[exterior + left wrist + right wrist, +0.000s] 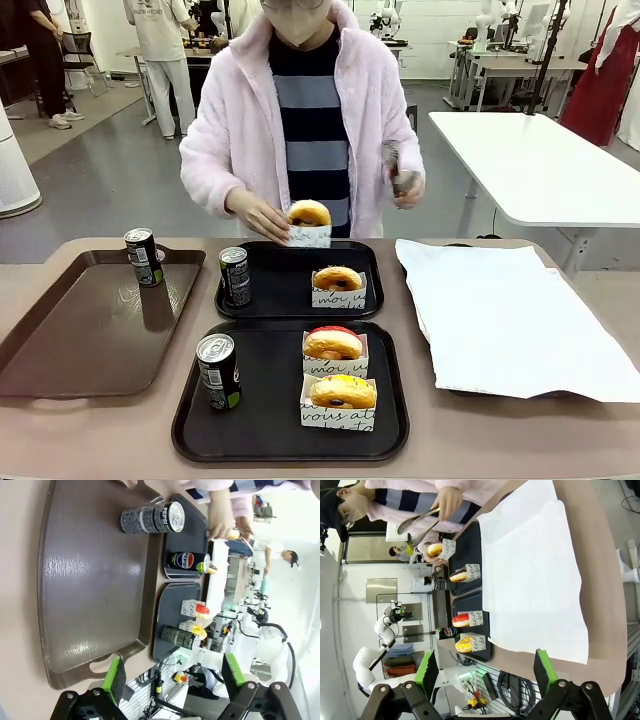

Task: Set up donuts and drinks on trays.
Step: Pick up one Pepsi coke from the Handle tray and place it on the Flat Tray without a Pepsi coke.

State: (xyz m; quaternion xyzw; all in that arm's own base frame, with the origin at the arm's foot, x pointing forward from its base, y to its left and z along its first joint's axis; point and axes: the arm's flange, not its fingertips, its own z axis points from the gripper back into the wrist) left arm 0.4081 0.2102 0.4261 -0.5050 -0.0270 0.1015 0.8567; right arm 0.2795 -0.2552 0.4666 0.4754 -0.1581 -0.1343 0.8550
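Two black trays lie mid-table. The near tray (265, 425) holds a can (218, 371), a red-iced donut (333, 345) and a yellow-iced donut (343, 392), both in white sleeves. On the far tray (285, 298) stand a can (235, 275) and a sleeved glazed donut (338, 280). The person's hand holds another sleeved donut (308, 222) at that tray's far rim. A third can (144, 256) stands on the brown tray (90, 330). My left gripper (172, 680) hangs open above the brown tray's (90, 580) end. My right gripper (485, 672) is open over the table's right side.
A large white paper sheet (500, 315) covers the right part of the table, seen also as the paper (530, 570) in the right wrist view. The person's other hand holds metal tongs (398, 175). Another white table (540, 165) stands behind at the right.
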